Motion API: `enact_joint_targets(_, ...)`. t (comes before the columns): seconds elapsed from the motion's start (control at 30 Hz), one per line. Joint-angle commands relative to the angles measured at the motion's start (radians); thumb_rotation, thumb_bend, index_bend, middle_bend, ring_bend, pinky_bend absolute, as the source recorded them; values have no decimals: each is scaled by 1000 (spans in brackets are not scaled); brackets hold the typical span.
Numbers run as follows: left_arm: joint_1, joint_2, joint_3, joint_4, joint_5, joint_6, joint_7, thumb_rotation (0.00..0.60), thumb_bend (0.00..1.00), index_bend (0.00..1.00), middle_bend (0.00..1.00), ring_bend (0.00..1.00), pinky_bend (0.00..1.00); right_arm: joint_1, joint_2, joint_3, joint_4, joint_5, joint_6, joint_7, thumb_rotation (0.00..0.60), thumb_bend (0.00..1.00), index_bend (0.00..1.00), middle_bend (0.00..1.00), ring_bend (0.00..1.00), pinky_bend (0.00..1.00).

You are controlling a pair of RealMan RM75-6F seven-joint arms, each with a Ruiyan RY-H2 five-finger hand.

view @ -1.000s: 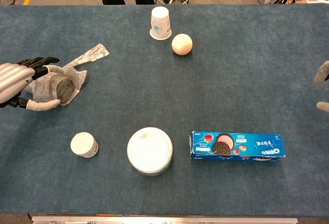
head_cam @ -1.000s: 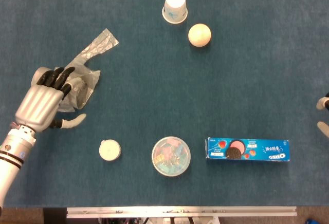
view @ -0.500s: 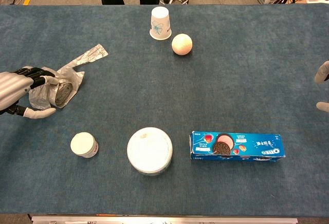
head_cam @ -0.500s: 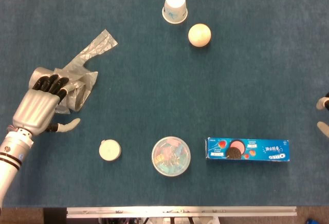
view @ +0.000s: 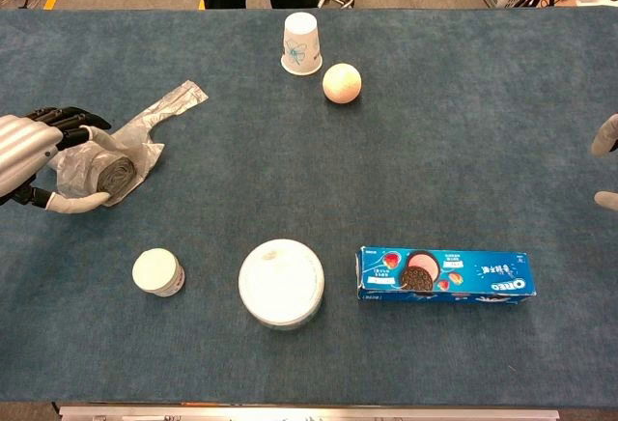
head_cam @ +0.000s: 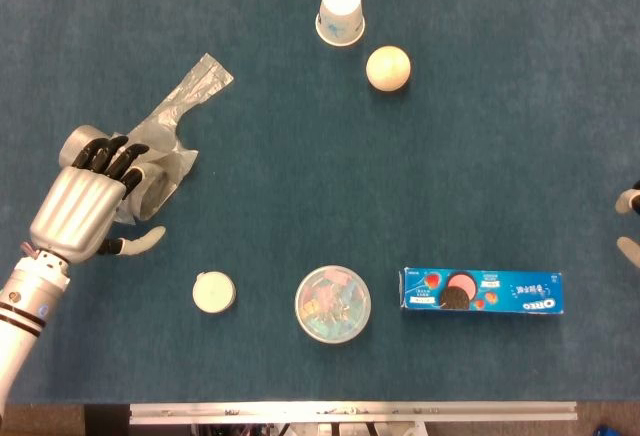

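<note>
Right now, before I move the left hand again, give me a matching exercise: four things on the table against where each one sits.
Things:
1. bag roll
2. paper cup
3. Oreo box
4. small white jar

Places:
A. lying flat, right of the round tub
B. upside down, beside the ball
C. left of the round tub
D. under the left hand

Pairs: 1-D, 2-B, 3-A, 4-C

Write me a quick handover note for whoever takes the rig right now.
Left robot hand: fingers wrapped over the roll of plastic bags at the table's left side, its loose end trailing toward the far edge. The roll is not lifted.
Right robot hand: only its fingertips show at the right edge, near nothing.
Untouched: paper cup, ball, Oreo box, round tub, small jar.
</note>
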Motion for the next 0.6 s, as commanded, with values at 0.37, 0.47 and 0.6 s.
enact_joint_targets(0.37, 122, 120, 43, -90, 75, 208, 19, 586, 221, 347, 281, 209, 292, -1, 0, -1, -2, -2, 0, -3, 600, 73, 514, 542, 366, 487)
enact_joint_targets(0.47, 149, 140, 53, -122, 62, 223, 68, 600, 221, 363, 318, 239, 329, 0, -2, -2, 0, -2, -1, -5, 600, 73, 514, 542, 366, 488)
enact_joint_targets(0.6, 179, 148, 44, -130, 42, 255, 62, 600, 221, 400, 346, 261, 357, 0, 0, 0, 0, 1, -2, -2, 600, 73, 514, 542, 366, 487)
